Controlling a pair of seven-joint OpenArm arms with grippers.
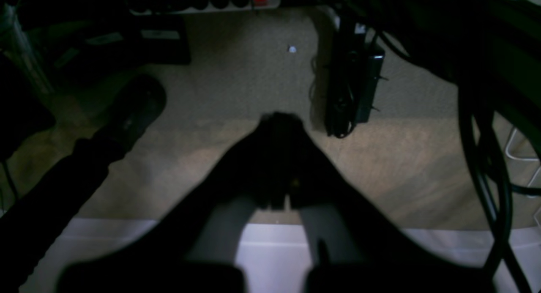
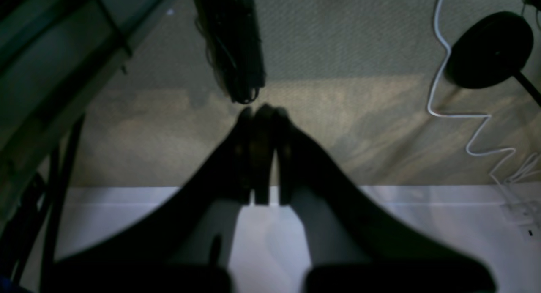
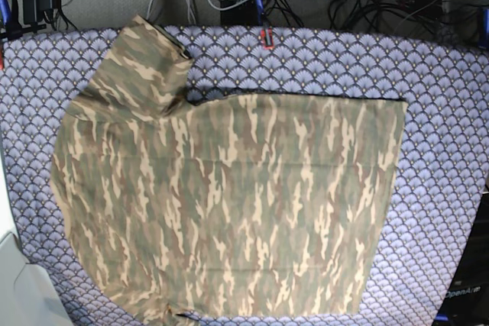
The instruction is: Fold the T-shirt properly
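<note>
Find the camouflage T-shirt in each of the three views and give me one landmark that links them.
Base: the T-shirt lies spread flat on the patterned tablecloth, filling the middle, one sleeve toward the upper left.
Left wrist: not in it; only floor and cables beyond the shut jaws.
Right wrist: not in it; floor again.
Shared landmark: the black power brick on the carpet shows in both wrist views.

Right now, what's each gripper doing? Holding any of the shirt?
Left gripper: closed, holding nothing, off the table.
Right gripper: closed, holding nothing.
The shirt lies flat, untouched.
</note>
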